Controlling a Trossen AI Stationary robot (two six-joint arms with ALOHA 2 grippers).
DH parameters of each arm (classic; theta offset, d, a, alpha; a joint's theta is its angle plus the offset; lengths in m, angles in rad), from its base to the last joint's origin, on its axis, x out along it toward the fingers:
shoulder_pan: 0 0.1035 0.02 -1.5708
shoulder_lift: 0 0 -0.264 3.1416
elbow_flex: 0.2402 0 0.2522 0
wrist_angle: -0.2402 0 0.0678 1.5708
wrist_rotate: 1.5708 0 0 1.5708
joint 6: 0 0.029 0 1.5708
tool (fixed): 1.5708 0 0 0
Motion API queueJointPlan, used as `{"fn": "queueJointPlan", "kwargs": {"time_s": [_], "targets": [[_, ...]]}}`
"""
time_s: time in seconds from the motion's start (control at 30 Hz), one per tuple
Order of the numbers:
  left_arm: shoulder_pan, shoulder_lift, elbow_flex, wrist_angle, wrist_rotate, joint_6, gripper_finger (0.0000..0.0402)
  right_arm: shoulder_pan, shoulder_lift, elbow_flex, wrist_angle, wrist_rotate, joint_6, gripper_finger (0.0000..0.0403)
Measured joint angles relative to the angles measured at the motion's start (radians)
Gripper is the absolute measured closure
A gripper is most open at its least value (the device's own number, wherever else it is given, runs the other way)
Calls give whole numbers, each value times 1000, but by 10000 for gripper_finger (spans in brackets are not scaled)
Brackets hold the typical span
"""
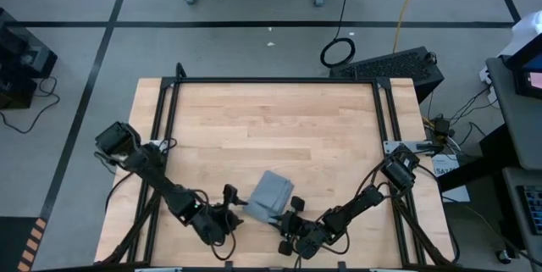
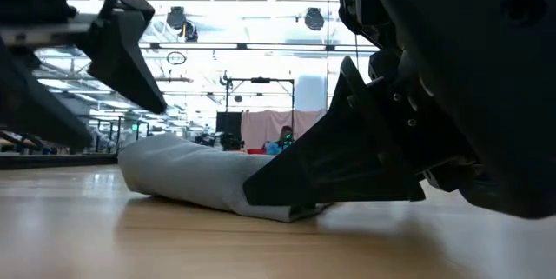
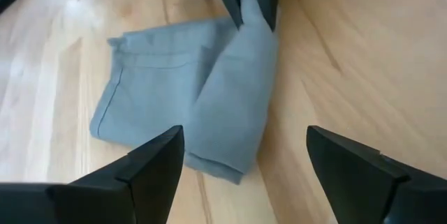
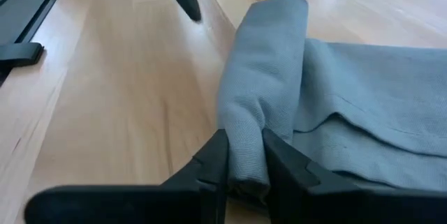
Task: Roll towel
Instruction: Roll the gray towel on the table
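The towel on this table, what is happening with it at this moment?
The grey-blue towel lies partly rolled near the front edge of the wooden table. The right gripper pinches one end of the rolled fold. The left gripper is open beside the towel's other end, holding nothing.

Both arms: dark, near-black jointed links with boxy housings at the joints; thin black cables trail along the links. Left gripper (image 1: 227, 208): two matte black fingers (image 3: 150, 165), wedge-shaped, flat-faced, tapering to blunt tips. Right gripper (image 1: 288, 215): same black angular fingers (image 4: 209, 168), smooth plastic look. No markings legible.
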Motion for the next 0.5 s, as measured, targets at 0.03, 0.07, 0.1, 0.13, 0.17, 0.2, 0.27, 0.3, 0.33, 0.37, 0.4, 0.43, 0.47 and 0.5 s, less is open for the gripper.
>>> {"fn": "queueJointPlan", "kwargs": {"time_s": [0.03,0.07,0.1,0.13,0.17,0.2,0.27,0.3,0.33,0.37,0.4,0.43,0.47,0.5], "targets": [[3,13,0,9,1,23,97,0,0,0,0,0,-1,343],[8,28,0,23,1,48,97,0,0,0,0,0,-2,343],[14,44,0,36,1,76,97,0,0,0,0,0,-3,343],[21,58,0,45,1,101,97,0,0,0,0,0,-4,343],[28,70,0,55,1,119,97,0,0,0,0,0,-4,343],[35,79,0,68,1,133,97,0,0,0,0,0,-4,343],[50,91,0,85,1,155,98,0,0,0,0,-1,-5,344],[56,96,0,88,1,158,100,0,0,0,0,-1,-5,344],[63,100,0,86,2,159,104,0,0,0,0,-1,-5,344],[71,102,0,83,6,159,110,0,0,0,0,-1,-6,344],[79,101,0,81,25,157,118,0,0,0,0,-1,-8,344],[89,101,0,78,50,156,129,0,0,0,0,-1,-11,344],[99,101,0,76,79,153,142,0,0,0,0,-1,-15,344],[106,99,1,73,106,143,157,0,0,0,0,-1,-22,344]]}}
